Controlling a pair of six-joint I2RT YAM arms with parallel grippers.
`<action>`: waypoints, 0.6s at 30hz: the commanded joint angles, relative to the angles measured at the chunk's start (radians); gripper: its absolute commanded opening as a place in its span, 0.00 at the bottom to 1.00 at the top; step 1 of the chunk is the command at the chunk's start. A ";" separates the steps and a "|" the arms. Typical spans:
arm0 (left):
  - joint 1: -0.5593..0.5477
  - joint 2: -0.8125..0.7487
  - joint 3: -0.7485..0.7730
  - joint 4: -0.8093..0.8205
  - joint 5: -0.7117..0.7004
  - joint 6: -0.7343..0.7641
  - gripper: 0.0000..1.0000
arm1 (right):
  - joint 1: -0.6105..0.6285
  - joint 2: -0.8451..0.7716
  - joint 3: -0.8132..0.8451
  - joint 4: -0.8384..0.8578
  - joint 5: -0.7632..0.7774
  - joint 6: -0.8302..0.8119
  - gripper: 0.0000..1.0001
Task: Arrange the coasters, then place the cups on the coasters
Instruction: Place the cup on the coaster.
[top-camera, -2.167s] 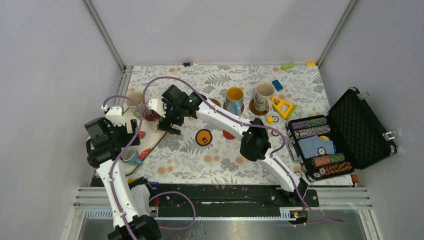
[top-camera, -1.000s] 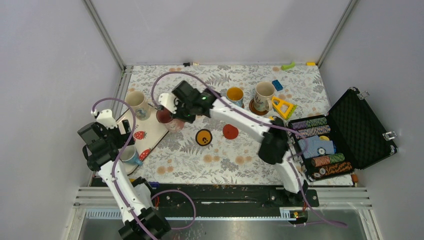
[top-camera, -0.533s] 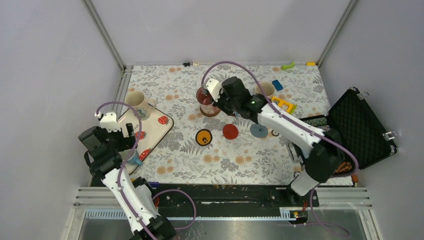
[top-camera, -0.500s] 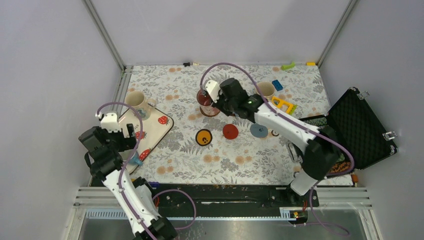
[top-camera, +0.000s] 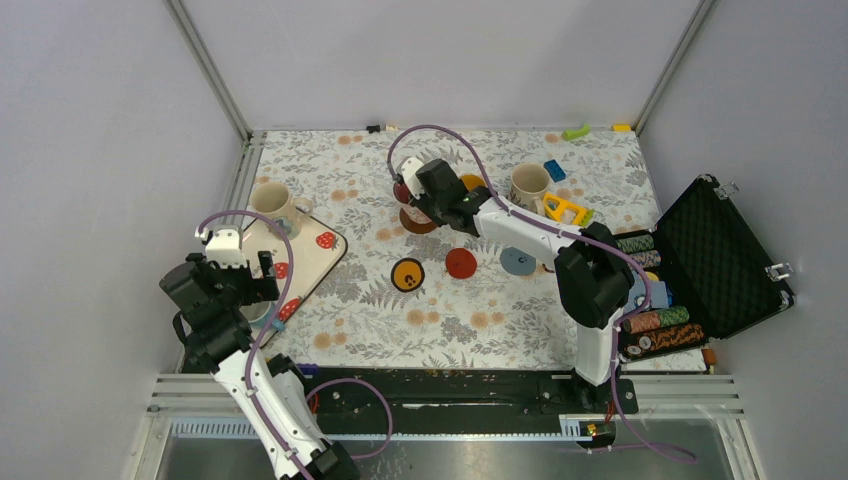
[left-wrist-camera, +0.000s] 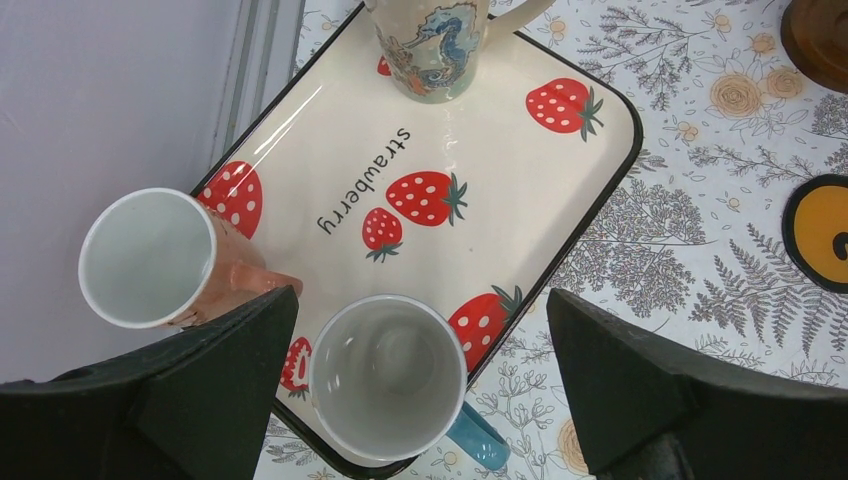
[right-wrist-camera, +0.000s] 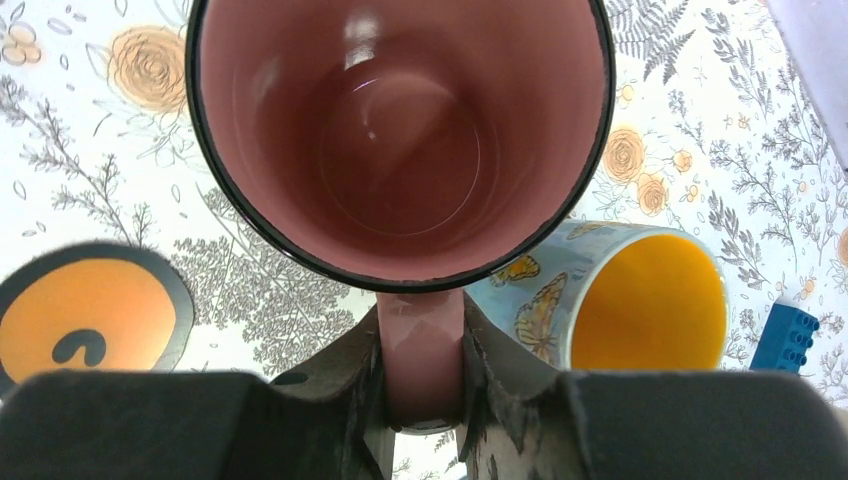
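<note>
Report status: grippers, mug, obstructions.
Left gripper open over white ceramic mug on strawberry tray. Right gripper shut on handle of pink ceramic mug, above dark brown round coaster. Blue yellow-lined mug close beside.

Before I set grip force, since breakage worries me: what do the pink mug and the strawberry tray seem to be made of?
The pink mug looks like glazed ceramic: glossy inside with bright highlights, thick wall, dark rim. The strawberry tray has a smooth, shiny cream face with printed berries and a thin dark edge; enamelled metal or melamine, I cannot tell which.
</note>
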 joint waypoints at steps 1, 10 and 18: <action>0.006 -0.021 -0.008 0.041 0.035 -0.002 0.99 | -0.027 -0.038 0.074 0.155 0.006 0.062 0.00; 0.006 -0.031 -0.012 0.045 0.030 -0.004 0.99 | -0.032 0.103 0.167 0.123 0.035 0.035 0.00; 0.006 -0.041 -0.018 0.054 0.016 -0.011 0.98 | -0.035 0.173 0.221 0.073 0.002 0.088 0.00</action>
